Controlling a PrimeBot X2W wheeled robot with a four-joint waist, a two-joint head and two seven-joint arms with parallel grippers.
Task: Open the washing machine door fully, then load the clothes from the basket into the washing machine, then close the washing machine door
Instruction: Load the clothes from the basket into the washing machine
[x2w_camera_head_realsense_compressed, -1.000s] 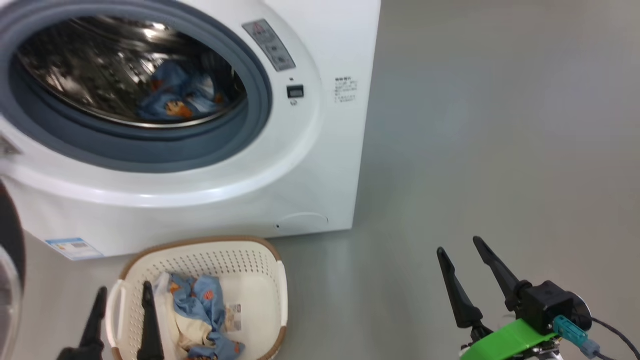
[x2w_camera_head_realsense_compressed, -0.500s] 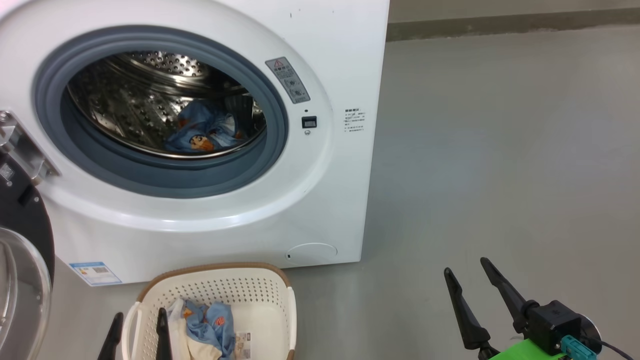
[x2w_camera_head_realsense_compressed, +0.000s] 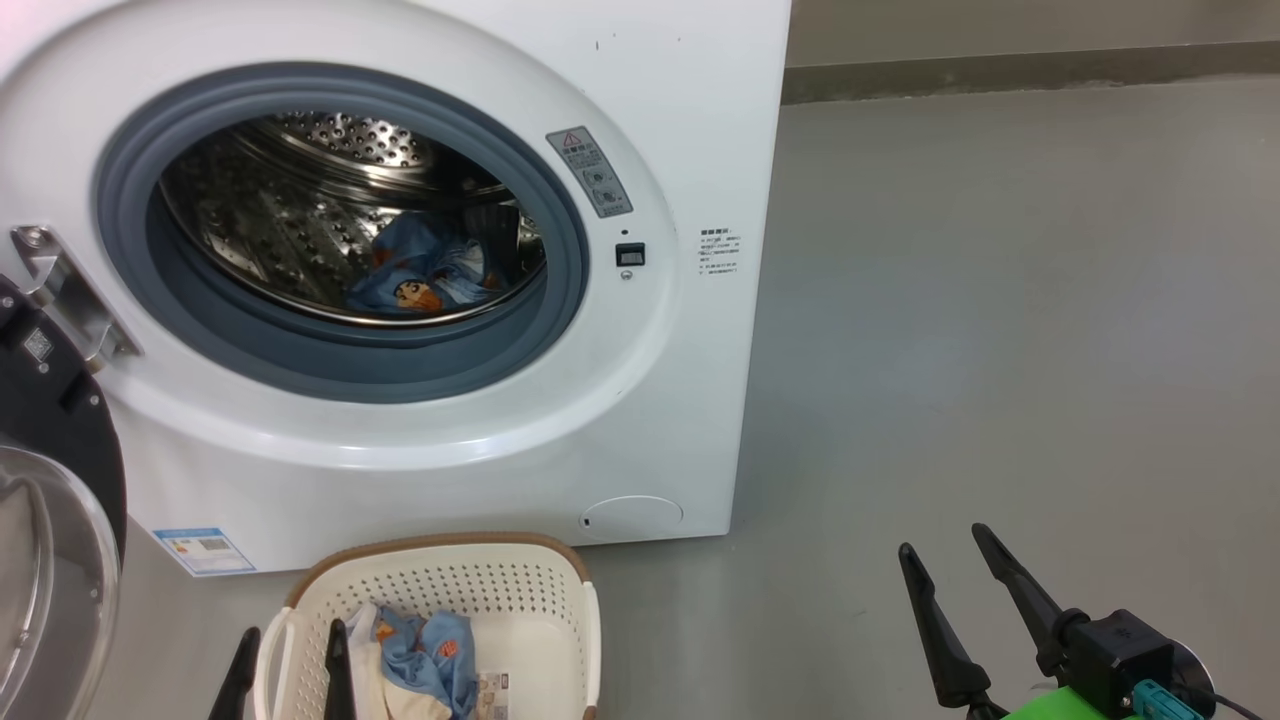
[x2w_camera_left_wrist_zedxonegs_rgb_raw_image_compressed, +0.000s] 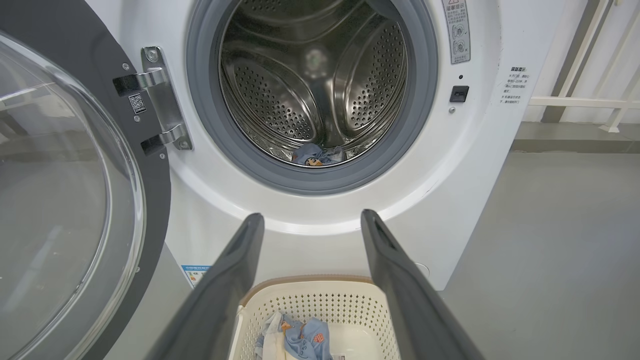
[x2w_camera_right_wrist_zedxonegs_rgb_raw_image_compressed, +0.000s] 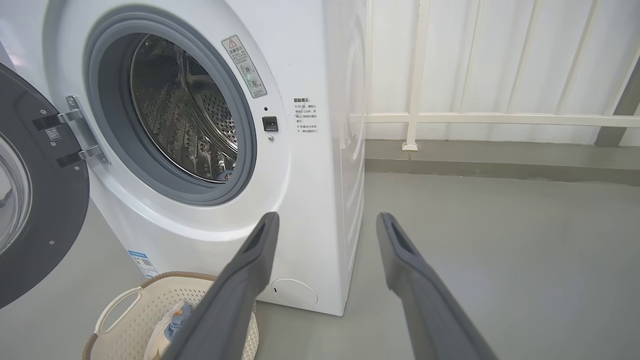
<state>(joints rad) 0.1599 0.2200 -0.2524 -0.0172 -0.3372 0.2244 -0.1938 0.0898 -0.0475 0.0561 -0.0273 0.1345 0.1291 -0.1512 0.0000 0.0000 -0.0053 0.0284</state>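
Note:
The white washing machine (x2w_camera_head_realsense_compressed: 650, 400) stands with its door (x2w_camera_head_realsense_compressed: 55, 440) swung open to the left, black rim and glass bowl showing. One blue printed piece of the clothes (x2w_camera_head_realsense_compressed: 420, 275) lies in the steel drum. More clothes (x2w_camera_head_realsense_compressed: 425, 655), blue and cream, lie in the basket (x2w_camera_head_realsense_compressed: 500, 590) on the floor before the machine. My left gripper (x2w_camera_head_realsense_compressed: 293, 632) hangs open over the basket's left handle with nothing between its fingers. In the left wrist view the left gripper (x2w_camera_left_wrist_zedxonegs_rgb_raw_image_compressed: 312, 215) frames the basket (x2w_camera_left_wrist_zedxonegs_rgb_raw_image_compressed: 350, 305). My right gripper (x2w_camera_head_realsense_compressed: 943, 540) is open over bare floor to the right.
Grey floor (x2w_camera_head_realsense_compressed: 1000, 350) stretches to the right of the machine. A low kerb (x2w_camera_head_realsense_compressed: 1000, 70) runs along the back, with a white railing (x2w_camera_right_wrist_zedxonegs_rgb_raw_image_compressed: 415, 120) above it. The open door (x2w_camera_left_wrist_zedxonegs_rgb_raw_image_compressed: 60, 165) takes up the space left of the basket.
The head camera has tilted up, so the whole scene sits lower in the picture and sharper. Both grippers stay open; the clothes and the basket have not moved.

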